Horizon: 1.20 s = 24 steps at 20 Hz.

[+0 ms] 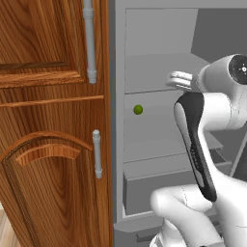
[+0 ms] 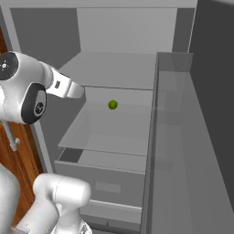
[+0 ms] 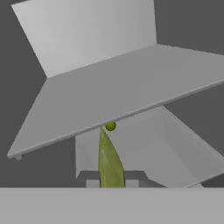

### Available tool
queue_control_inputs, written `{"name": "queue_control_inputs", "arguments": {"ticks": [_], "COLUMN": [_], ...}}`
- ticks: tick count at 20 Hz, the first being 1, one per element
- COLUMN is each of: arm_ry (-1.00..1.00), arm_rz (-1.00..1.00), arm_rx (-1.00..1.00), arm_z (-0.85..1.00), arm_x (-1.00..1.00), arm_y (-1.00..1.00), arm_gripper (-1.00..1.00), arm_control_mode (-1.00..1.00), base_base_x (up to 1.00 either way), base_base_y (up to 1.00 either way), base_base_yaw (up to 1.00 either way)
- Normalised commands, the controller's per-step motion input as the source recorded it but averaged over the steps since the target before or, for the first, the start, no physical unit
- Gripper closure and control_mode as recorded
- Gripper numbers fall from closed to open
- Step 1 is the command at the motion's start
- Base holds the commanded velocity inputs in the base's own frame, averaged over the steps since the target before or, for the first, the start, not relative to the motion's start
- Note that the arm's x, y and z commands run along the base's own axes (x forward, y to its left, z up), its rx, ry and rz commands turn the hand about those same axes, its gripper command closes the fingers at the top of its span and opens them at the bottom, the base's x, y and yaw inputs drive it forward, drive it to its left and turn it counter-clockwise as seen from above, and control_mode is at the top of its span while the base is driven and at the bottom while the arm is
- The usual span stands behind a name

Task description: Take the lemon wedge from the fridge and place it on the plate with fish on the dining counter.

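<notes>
**Lemon wedge up close inside the open fridge**

The fridge [image 2: 114, 68] stands open, grey shelves and a drawer [image 2: 103, 183] on show. The arm reaches in at upper-shelf height, and in the hand view the lemon wedge [image 3: 109, 164] rises as a long yellowish-green sliver from the bottom middle, right where the end effector's tips sit. The tips themselves are hidden, so I cannot tell whether the end effector is clenched on the wedge or released. A small green ball [image 2: 112, 104] rests on the middle shelf [image 2: 109, 132], below and beyond the hand. Brown wooden cupboards [image 1: 48, 144] flank the fridge's left.
</notes>
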Motion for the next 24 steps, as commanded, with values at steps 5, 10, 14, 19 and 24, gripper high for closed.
{"name": "queue_control_inputs", "arguments": {"ticks": [5, 10, 14, 19, 24], "arm_ry": [0.01, 0.11, 0.0, 0.0, 0.0], "arm_rz": [-0.01, 0.02, 0.0, 0.0, 0.0], "arm_rx": [0.13, 0.07, 0.0, 0.0, 0.0], "arm_z": [-0.18, -0.32, 0.0, 0.0, 0.0], "arm_x": [-1.0, -0.8, 0.0, 0.0, 0.0], "arm_y": [0.06, 0.11, 0.0, 0.0, 0.0], "arm_gripper": [1.0, 1.0, 1.0, 1.0, 1.0], "arm_control_mode": [-1.0, 1.0, 1.0, 1.0, 1.0], "base_base_x": [0.0, -0.2, -1.0, -0.86, -0.04], "base_base_y": [0.0, 0.03, 0.13, 0.03, 0.05], "base_base_yaw": [0.0, 0.03, 0.2, 0.57, 0.98]}}
